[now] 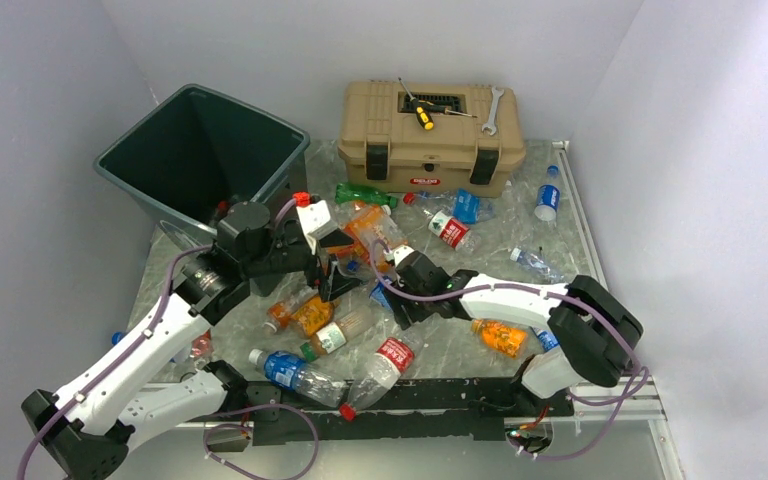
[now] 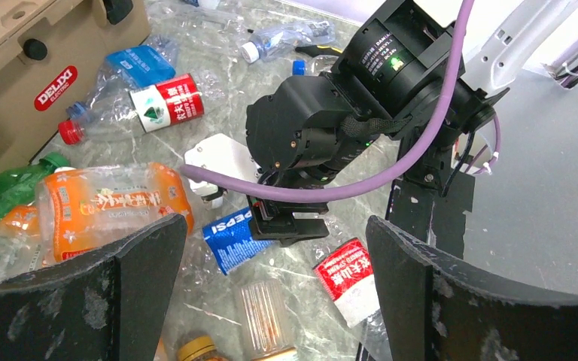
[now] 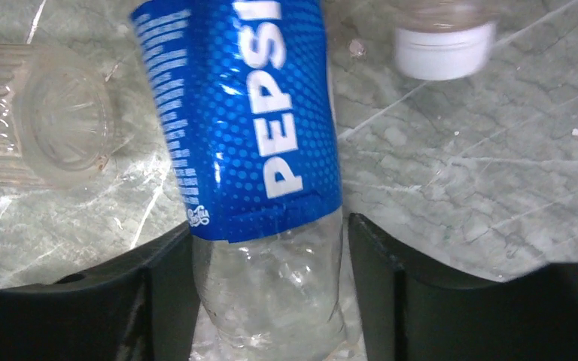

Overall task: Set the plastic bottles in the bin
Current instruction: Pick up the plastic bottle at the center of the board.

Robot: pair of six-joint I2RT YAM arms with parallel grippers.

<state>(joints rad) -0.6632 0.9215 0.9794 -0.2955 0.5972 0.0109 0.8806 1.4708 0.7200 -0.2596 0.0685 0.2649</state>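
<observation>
Many plastic bottles lie on the marble table in front of the dark green bin. My right gripper is low over the pile. In the right wrist view its jaws stand on either side of a clear bottle with a blue Pepsi label lying on the table. The left finger touches it and a thin gap shows at the right finger. My left gripper hovers just left of it, open and empty. It looks down on the Pepsi bottle, an orange bottle and a red-labelled bottle.
A tan toolbox with a screwdriver and a wrench on its lid stands at the back. More bottles lie near the front edge and at the right. White walls close in both sides.
</observation>
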